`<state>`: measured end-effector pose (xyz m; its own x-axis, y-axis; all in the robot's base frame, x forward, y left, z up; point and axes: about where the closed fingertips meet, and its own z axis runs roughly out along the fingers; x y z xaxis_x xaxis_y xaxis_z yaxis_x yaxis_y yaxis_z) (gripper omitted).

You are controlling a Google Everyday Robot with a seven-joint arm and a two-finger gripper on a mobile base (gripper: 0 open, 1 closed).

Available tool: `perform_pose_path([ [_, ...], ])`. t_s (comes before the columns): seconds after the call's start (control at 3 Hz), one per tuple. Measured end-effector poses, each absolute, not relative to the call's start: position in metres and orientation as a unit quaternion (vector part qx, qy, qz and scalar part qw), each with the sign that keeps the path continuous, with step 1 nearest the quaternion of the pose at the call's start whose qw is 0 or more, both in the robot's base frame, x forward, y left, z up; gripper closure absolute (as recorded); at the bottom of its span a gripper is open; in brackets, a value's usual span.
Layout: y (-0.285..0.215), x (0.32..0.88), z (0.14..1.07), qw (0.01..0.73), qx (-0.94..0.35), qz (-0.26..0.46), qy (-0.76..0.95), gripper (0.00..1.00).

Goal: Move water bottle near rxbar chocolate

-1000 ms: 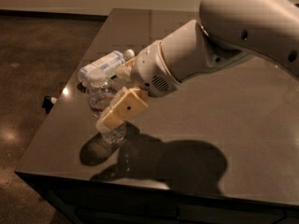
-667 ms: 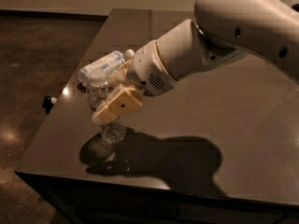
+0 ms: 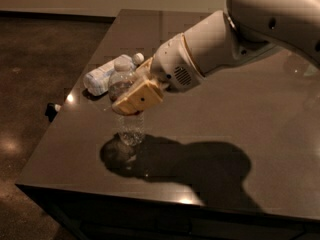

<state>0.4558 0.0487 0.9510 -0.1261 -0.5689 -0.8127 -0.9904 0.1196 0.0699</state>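
Observation:
The water bottle (image 3: 131, 129) is a clear ribbed bottle with a white cap, held about upright near the table's front left. My gripper (image 3: 132, 93) is shut on its middle. One tan finger (image 3: 139, 99) is in front of the bottle and the other is behind it. The bottle's base touches its shadow on the dark table (image 3: 225, 114). A small black thing with a pale mark (image 3: 51, 111) shows at the table's left edge; I cannot tell whether it is the rxbar chocolate.
A second bottle with a large white label (image 3: 102, 77) lies on its side just behind and left of the held bottle. My white arm (image 3: 240, 39) reaches in from the upper right. The table's left and front edges are close by.
My gripper has shifted slightly right with the water bottle in it. The lying bottle has not moved.

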Motion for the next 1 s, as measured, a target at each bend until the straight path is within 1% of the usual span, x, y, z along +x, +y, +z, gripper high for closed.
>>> perform_pose_path([
  [0.33, 0.012, 0.484, 0.965, 0.351, -0.540, 0.314, 0.698, 0.99],
  [1.0, -0.062, 0.547, 0.994, 0.425, -0.460, 0.278, 0.729, 1.00],
])
